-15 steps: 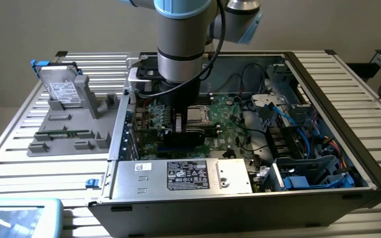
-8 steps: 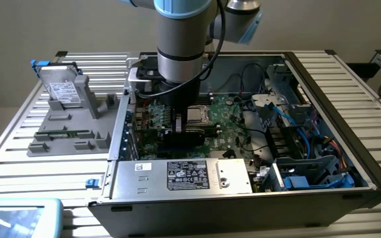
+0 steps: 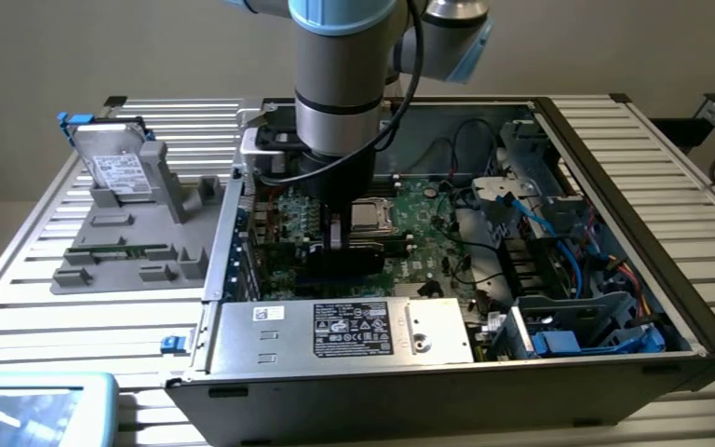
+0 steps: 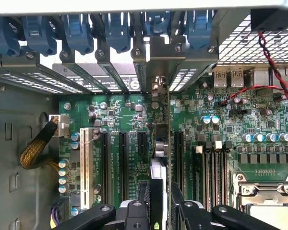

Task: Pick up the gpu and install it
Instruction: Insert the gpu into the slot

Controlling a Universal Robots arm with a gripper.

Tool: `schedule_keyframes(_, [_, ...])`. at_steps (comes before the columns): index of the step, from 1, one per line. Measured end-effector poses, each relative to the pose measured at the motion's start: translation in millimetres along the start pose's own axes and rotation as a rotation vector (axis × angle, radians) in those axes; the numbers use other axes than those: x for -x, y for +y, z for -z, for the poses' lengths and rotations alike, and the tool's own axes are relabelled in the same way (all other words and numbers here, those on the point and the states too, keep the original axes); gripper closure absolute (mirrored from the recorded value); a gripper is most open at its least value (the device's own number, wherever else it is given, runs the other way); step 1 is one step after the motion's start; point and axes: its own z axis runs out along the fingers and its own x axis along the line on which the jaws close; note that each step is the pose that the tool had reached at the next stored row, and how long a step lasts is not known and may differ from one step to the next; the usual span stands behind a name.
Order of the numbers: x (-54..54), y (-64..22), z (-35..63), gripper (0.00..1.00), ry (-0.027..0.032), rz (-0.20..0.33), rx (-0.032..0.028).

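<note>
I see the gpu (image 4: 157, 165) edge-on in the wrist view, a thin dark card standing upright between the fingers (image 4: 176, 194) of the hand (image 4: 158, 196), which is clamped on it from both sides. It sits over the green motherboard (image 4: 120, 112), in line with the row of black expansion slots (image 4: 107, 160), with a slot on either side of it. I cannot tell whether its lower edge has met a slot. Its far end reaches towards the metal slot covers and blue clips (image 4: 117, 31) at the case wall.

In the exterior view the hand (image 3: 336, 233) is down inside the open computer case (image 3: 655, 242), holding the gpu (image 3: 355, 253) just beside the processor socket (image 3: 371, 216). The power supply (image 3: 345, 331) lies nearer the camera. At the exterior view's left, outside the case, a grey holder (image 3: 134, 237) on the slatted surface (image 3: 34, 307) carries a silver hard drive (image 3: 119, 169).
</note>
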Motion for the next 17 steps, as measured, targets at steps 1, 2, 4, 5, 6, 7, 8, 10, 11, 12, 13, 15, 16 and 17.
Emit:
schedule_keyframes(1, [-0.1, 0.0, 0.1, 0.72, 0.0003, 0.003, 0.0001])
schedule_keyframes(2, [-0.5, -0.1, 0.4, 0.72, 0.0007, 0.005, 0.0002])
schedule_keyframes(4, [-0.4, -0.1, 0.6, 0.72, 0.0002, 0.006, 0.0005])
schedule_keyframes(5, [-0.4, -0.1, 0.7, 0.72, 0.0002, 0.006, 0.0005])
schedule_keyframes(6, [-0.4, -0.1, 0.8, 0.72, 0.0004, 0.006, 0.0006])
schedule_keyframes(7, [-0.5, -0.1, 0.9, 0.72, 0.0006, 0.006, 0.0008])
schedule_keyframes(8, [-0.5, 0.0, 1.0, 0.72, 0.0007, 0.006, 0.0008])
schedule_keyframes(10, [-0.5, -0.1, 1.0, 0.72, 0.0007, 0.006, 0.0008])
schedule_keyframes(11, [-0.5, -0.1, 1.0, 0.72, 0.0013, 0.006, 0.0009])
schedule_keyframes(12, [-0.5, -0.1, 0.9, 0.72, 0.0024, 0.006, 0.0014])
schedule_keyframes(13, [-0.5, -0.1, 0.9, 0.72, 0.004, 0.006, 0.0025])
schedule_keyframes(15, [-0.4, -0.2, 0.9, 0.72, 0.0079, 0.006, 0.0069])
schedule_keyframes(16, [-0.4, -0.2, 0.9, 0.72, 0.0102, 0.006, 0.0102])
schedule_keyframes(17, [-0.5, -0.1, 1.0, 0.72, 0.0128, 0.005, 0.0128])
